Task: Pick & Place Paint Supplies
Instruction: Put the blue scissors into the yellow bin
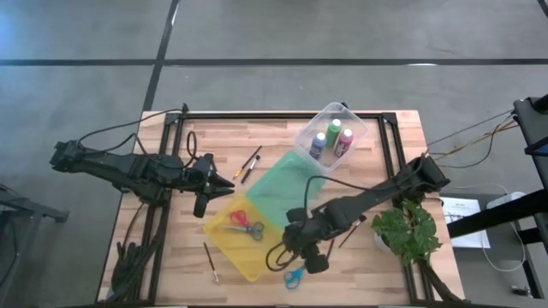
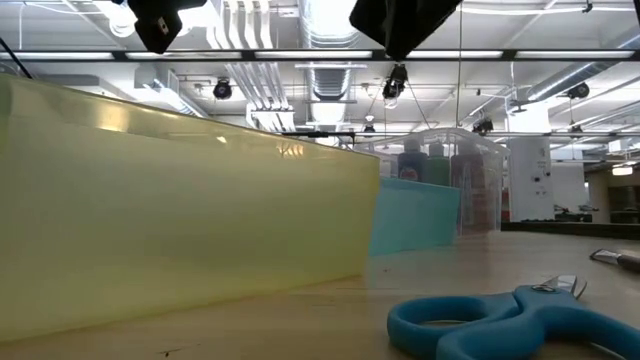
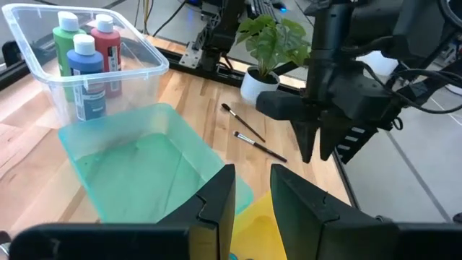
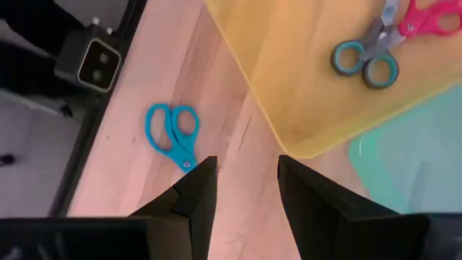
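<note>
Right gripper [image 4: 242,180] hovers above table [image 1: 377,145] beside yellow bin [image 1: 224,242], fingers parted, nothing held. Target likely blue scissors [image 4: 173,135]: flat on table, just outside bin's corner, apart from its wall. Judgement: drop straight down, straddle handles, avoid clipping bin wall. Red and grey-handled scissors [image 1: 247,222] already in yellow bin. Left gripper [image 3: 253,198] waits over far end of bin, fingers narrowly apart, empty. Bottles [image 1: 331,139] in clear bin [image 1: 305,137]; brushes [image 1: 250,164] loose on table; plant [image 1: 409,233] near right arm.
</note>
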